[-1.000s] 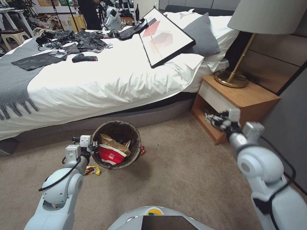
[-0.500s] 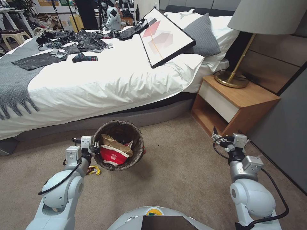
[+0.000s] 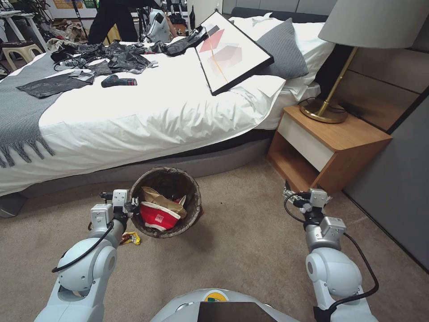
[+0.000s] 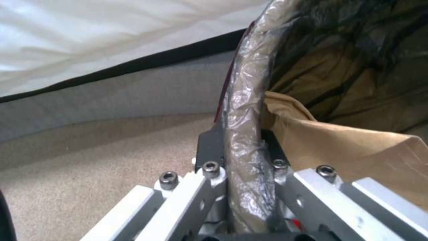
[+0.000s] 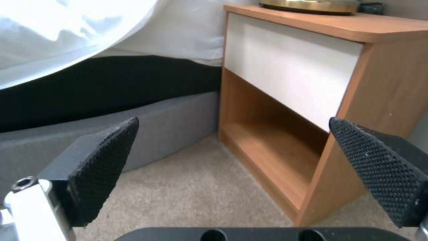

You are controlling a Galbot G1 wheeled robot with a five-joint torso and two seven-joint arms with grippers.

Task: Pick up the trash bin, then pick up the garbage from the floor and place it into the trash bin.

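Trash bin (image 3: 190, 214), left gripper (image 3: 132, 206) clamped, holds red cup (image 3: 156, 217).

Crinkled glossy plastic bin liner (image 4: 243, 110)

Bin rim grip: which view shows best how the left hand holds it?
The left wrist view: the bin rim, wrapped in its liner, sits clamped between the left hand's fingers. The head view shows that hand at the rim, its contact too small to judge. The right wrist view faces the nightstand.
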